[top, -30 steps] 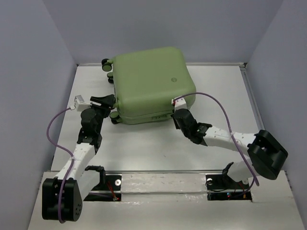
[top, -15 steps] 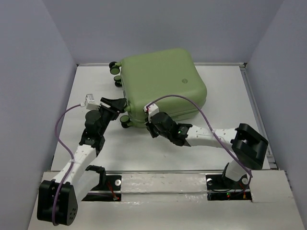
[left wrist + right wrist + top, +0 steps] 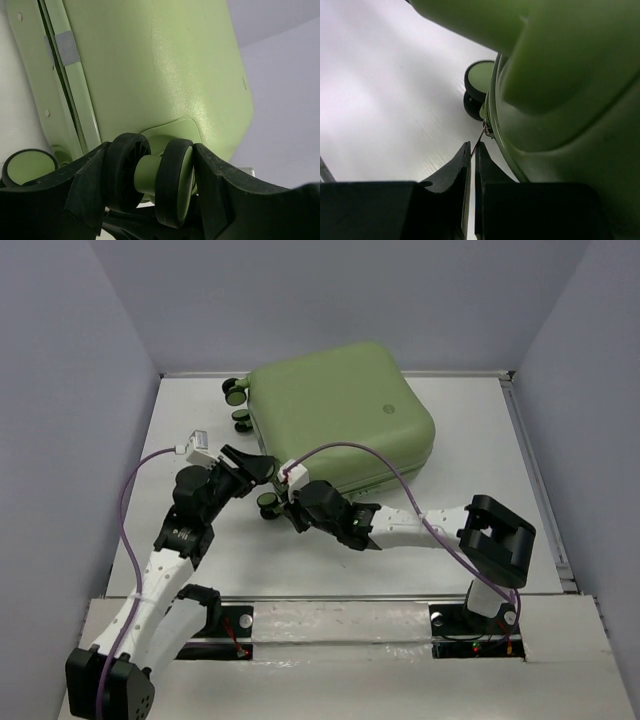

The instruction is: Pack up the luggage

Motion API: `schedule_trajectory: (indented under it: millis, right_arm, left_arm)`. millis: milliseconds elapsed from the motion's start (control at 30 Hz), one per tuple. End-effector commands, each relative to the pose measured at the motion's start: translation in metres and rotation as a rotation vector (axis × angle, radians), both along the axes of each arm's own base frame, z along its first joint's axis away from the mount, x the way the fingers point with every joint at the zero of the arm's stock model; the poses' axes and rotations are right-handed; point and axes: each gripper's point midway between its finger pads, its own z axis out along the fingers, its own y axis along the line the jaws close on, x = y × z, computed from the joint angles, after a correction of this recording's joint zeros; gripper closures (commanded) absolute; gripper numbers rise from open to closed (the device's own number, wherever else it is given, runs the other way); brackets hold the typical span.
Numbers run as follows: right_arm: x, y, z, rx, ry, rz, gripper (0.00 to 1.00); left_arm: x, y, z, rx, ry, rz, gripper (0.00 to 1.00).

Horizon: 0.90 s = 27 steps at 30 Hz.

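Top external: luggage (image 3: 320, 405) emblem (image 3: 388, 410) unreadable; left gripper (image 3: 151, 155) clamps caster wheel (image 3: 172, 182), right gripper (image 3: 472, 150) together.

The small hard-shell suitcase with rounded corners (image 3: 340, 415) was a plain light green, with a grey strip of tape (image 3: 66, 47) across its paler green seam. Its twin caster wheel (image 3: 150, 177) had black tyres on green hubs. The flat table top (image 3: 460, 490) was white, the surrounding walls (image 3: 60, 390) pale blue-grey, and the jointed left arm (image 3: 165, 565) and right arm (image 3: 420, 525) were white with black joints and purple cables (image 3: 126, 502).
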Motion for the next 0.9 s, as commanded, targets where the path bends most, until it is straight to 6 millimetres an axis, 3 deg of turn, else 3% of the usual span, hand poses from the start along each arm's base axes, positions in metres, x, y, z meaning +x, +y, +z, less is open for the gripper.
schedule_trajectory:
  millis: [0, 67, 133, 267, 300, 333, 367, 400, 433, 500, 533, 567, 600, 633, 667, 700, 733, 833, 867]
  right_arm:
    - [-0.05, 0.072, 0.13, 0.476, -0.146, 0.282, 0.93]
    - [-0.049, 0.071, 0.131, 0.51, -0.161, 0.275, 0.93]
    - [-0.047, 0.071, 0.115, 0.488, -0.149, 0.258, 0.93]
    - [-0.058, 0.06, 0.115, 0.552, -0.112, 0.274, 0.9]
    - [-0.06, 0.055, 0.114, 0.535, -0.096, 0.27, 0.77]
    - [-0.061, 0.045, 0.092, 0.446, -0.055, 0.249, 0.48]
    - [-0.062, 0.035, 0.086, 0.407, -0.037, 0.231, 0.34]
    - [-0.052, 0.015, 0.097, 0.393, -0.052, 0.136, 0.24]
    - [-0.051, -0.01, 0.064, 0.267, -0.007, 0.072, 0.16]
    - [-0.042, -0.048, 0.051, 0.21, 0.012, -0.044, 0.13]
    - [-0.025, -0.08, 0.06, 0.245, 0.043, -0.154, 0.13]
    - [-0.025, -0.106, 0.036, 0.233, 0.106, -0.213, 0.13]
    - [-0.018, -0.126, 0.03, 0.228, 0.112, -0.246, 0.14]
    - [0.0, -0.157, 0.038, 0.291, 0.132, -0.342, 0.23]
    - [0.003, -0.179, 0.018, 0.278, 0.163, -0.402, 0.3]
    - [0.009, -0.195, 0.019, 0.3, 0.171, -0.454, 0.36]
    - [0.02, -0.218, 0.025, 0.319, 0.158, -0.522, 0.49]
    - [0.04, -0.256, 0.03, 0.319, 0.125, -0.645, 0.81]
    - [0.055, -0.281, 0.029, 0.328, 0.118, -0.727, 0.85]
  left_arm:
    - [-0.048, -0.023, 0.03, 0.145, -0.081, -0.246, 0.94]
    - [-0.05, -0.02, 0.025, 0.167, -0.065, -0.245, 0.94]
    - [-0.051, -0.016, 0.017, 0.191, -0.039, -0.231, 0.94]
    - [-0.055, -0.021, 0.001, 0.176, -0.019, -0.263, 0.94]
    - [-0.055, -0.021, -0.004, 0.176, -0.009, -0.263, 0.94]
    - [-0.054, -0.022, -0.006, 0.177, -0.006, -0.264, 0.94]
    - [-0.053, -0.022, -0.008, 0.178, -0.002, -0.267, 0.94]
    - [-0.053, -0.023, -0.009, 0.182, -0.004, -0.273, 0.94]
    - [-0.052, -0.024, -0.011, 0.182, -0.004, -0.278, 0.94]
    - [-0.053, -0.027, -0.017, 0.176, 0.004, -0.294, 0.94]
    - [-0.052, -0.032, -0.013, 0.16, -0.017, -0.302, 0.94]
    - [-0.053, -0.035, -0.02, 0.155, -0.003, -0.312, 0.94]
    - [-0.054, -0.039, -0.022, 0.15, -0.004, -0.325, 0.94]
    - [-0.057, -0.048, -0.022, 0.144, -0.01, -0.355, 0.94]
    - [-0.056, -0.051, -0.025, 0.147, -0.006, -0.352, 0.94]
    - [-0.057, -0.056, -0.025, 0.147, -0.01, -0.364, 0.94]
    - [-0.057, -0.062, -0.025, 0.147, -0.012, -0.372, 0.94]
    - [-0.064, -0.081, -0.023, 0.155, -0.028, -0.416, 0.94]
    - [-0.065, -0.086, -0.027, 0.16, -0.021, -0.426, 0.94]
